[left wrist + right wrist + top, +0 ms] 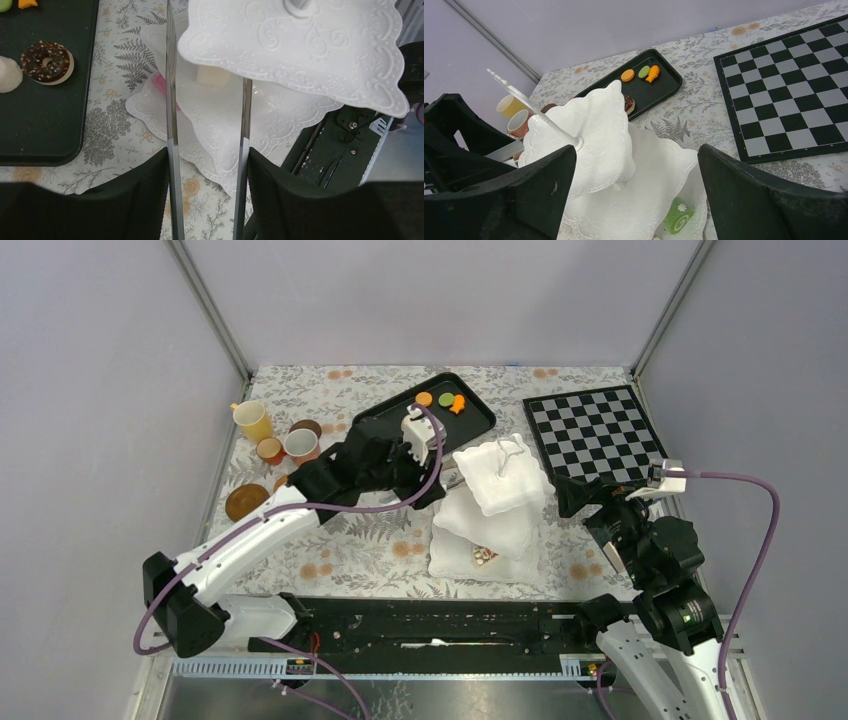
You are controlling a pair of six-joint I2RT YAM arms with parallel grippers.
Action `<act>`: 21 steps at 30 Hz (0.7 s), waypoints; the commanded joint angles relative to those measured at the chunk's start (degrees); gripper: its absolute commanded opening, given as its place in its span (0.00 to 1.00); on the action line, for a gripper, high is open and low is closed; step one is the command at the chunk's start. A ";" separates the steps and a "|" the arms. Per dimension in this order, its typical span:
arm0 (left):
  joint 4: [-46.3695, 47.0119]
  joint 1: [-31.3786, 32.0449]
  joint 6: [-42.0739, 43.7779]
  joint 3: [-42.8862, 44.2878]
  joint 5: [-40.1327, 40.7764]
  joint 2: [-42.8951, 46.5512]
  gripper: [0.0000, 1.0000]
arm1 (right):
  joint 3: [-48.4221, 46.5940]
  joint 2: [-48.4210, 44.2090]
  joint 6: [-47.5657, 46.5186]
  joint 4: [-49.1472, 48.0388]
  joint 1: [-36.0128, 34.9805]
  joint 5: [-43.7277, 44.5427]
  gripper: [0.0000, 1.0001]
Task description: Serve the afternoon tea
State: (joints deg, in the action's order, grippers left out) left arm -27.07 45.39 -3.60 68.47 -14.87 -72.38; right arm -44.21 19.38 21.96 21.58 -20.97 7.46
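- Three toy cakes, as far as we can count, are already on the white three-tier stand (pixel 478 492), which sits just right of the centre of the table (pixel 370 540). A green roll (pixel 676 212) and a pink piece lie on the bottom tier; a cream block (pixel 212 76) lies on the middle tier. The top tier is bare.
- Five pieces lie unserved on the black tray (pixel 470 425), at 11 o'clock from the stand: an orange macaron (pixel 424 398), a green macaron (pixel 446 399), an orange fish-shaped piece (pixel 458 405), a chocolate doughnut (pixel 47 61) and a white piece (pixel 7 74) cut off by the frame edge.
- The left gripper (pixel 207 160) grips the silver tongs (pixel 171 100). The two blades stand apart and reach under the top tier, one on either side of the cream block. We cannot tell whether they touch it. We judge the step in hand to be a placement on the middle tier.
- The right gripper (pixel 636 150) waits at 3 o'clock from the stand, fingers spread wide with nothing between them.
- The yellow cup (pixel 252 420), white cup (pixel 300 444) and small brown cup (pixel 270 450) are grouped at 10 o'clock on the table. One saucer (pixel 245 502) lies apart at 9 o'clock, with nothing on it.
- We see no cup standing on a saucer, so we judge the tea setting as not yet begun.
- Overall, we judge the task under half complete: the tray pieces and all the cups are left to serve.
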 commanded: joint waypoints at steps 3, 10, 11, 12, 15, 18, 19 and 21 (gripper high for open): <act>-4.21 0.14 1.31 -2.73 5.05 5.64 0.57 | -1.79 -0.64 0.48 -0.05 -0.32 0.14 0.98; -8.87 -0.16 -0.18 -5.63 14.04 12.02 0.56 | -1.58 -0.08 0.24 -0.57 -0.30 -0.13 0.98; -9.39 -0.43 -1.01 -5.88 17.83 12.18 0.56 | -1.45 0.03 0.11 -0.77 -0.30 -0.24 0.98; -9.74 -0.85 -2.10 -5.94 21.89 12.02 0.56 | -1.44 0.07 -0.04 -0.94 -0.32 -0.33 0.98; -9.66 -5.07 -5.70 -4.80 30.19 9.43 0.56 | -1.45 0.41 -0.68 -1.33 -0.30 -0.43 0.98; -7.30 -12.21 -10.68 -1.74 29.95 2.75 0.57 | -1.05 0.92 -1.32 -1.94 -0.30 -0.59 0.98; -6.50 -14.53 -12.32 -0.24 29.07 -0.03 0.56 | -0.93 1.18 -1.64 -2.11 -0.30 -0.73 0.98; -3.69 -17.59 -14.80 2.81 27.10 -5.16 0.55 | -0.85 1.78 -2.23 -2.18 -0.30 -0.68 0.98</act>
State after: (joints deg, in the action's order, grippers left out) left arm -37.39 32.99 -11.20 65.32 9.80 -70.19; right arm -44.21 19.81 21.39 21.50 -20.97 7.40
